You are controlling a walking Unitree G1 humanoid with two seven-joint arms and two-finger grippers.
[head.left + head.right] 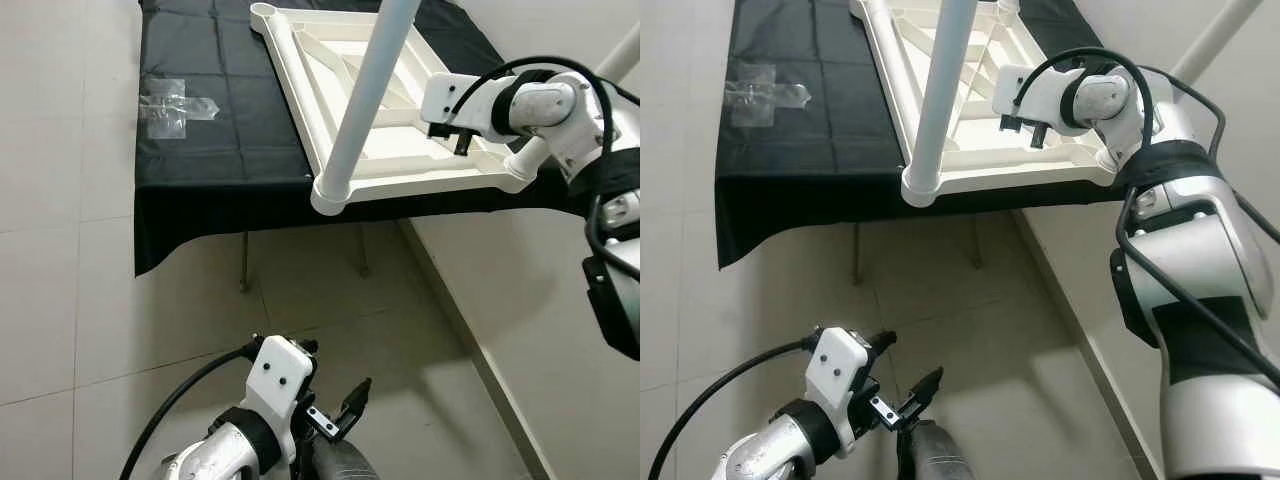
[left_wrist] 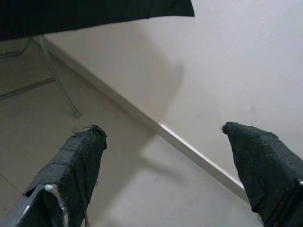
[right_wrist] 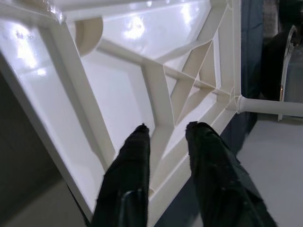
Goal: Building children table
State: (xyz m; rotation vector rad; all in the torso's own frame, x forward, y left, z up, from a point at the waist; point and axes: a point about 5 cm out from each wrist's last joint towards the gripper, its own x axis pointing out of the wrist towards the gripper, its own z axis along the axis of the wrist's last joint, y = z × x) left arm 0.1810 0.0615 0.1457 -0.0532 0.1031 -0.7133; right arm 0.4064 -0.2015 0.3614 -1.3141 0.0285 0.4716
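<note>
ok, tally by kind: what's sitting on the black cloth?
Tabletop: 1
Legs, fitted to it: 2
Plastic bag: 1
Total: 4

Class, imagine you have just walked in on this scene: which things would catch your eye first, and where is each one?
First, the white children's table top, lying upside down on a table under a black cloth, with one white leg standing up from its near corner. The right gripper reaches over the ribbed underside. The left gripper hangs open low over the tiled floor.
</note>
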